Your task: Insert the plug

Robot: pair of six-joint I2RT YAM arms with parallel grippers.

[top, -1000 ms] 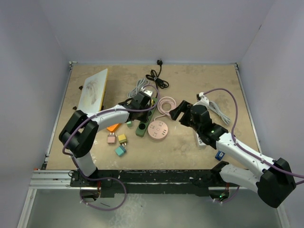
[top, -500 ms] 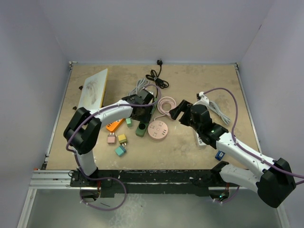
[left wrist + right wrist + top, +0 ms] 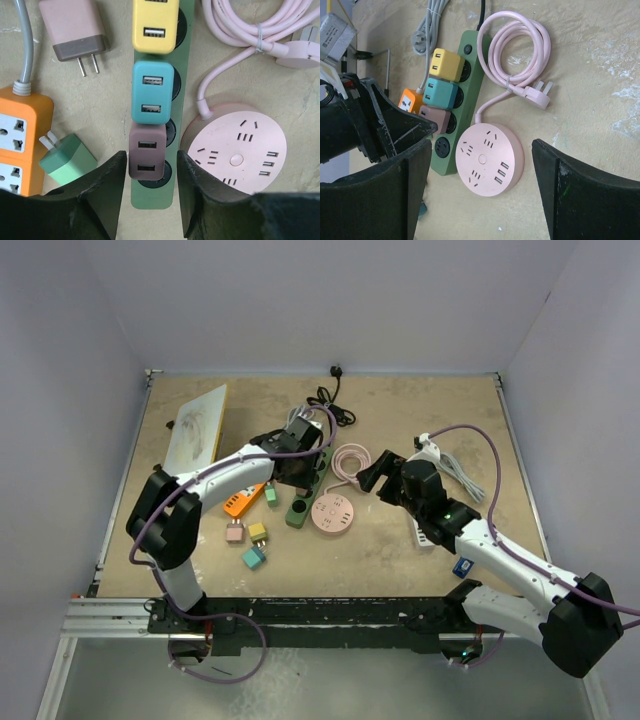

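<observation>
Both wrist views over green strip (image 3: 150, 199)

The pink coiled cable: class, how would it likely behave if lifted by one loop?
Probably floppy: the pink cable lies in soft loops and would sag. Its tie should keep the coil bundled. It joins the round pink socket, so lifting may drag that along.

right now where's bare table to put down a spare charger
Bare tabletop lies at the back between the black cable and the grey cable, and at the near edge in front of the pink round socket. It is crowded around the green strip, orange strip and loose chargers.
</observation>
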